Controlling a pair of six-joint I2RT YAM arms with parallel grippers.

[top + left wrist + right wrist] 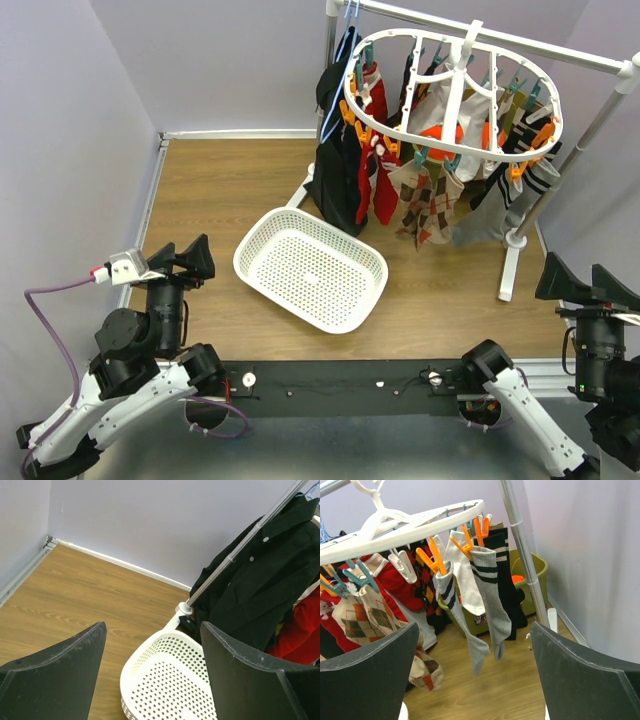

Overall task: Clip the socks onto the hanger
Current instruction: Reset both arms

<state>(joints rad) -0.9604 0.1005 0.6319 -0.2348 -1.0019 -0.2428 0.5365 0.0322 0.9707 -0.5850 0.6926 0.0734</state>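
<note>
The white oval hanger hangs from the rack's rail at the back right, with several socks clipped under it: red ones, argyle ones and grey striped ones. In the right wrist view the hanger's ring is at the top, with grey striped socks and an argyle sock held by orange and teal clips. My left gripper is open and empty at the near left. My right gripper is open and empty at the near right, below the hanger.
A white perforated laundry basket lies empty on the wooden floor; it also shows in the left wrist view. A black garment hangs on the rack's left. The rack's pole and foot stand close by my right gripper. A green bin sits behind.
</note>
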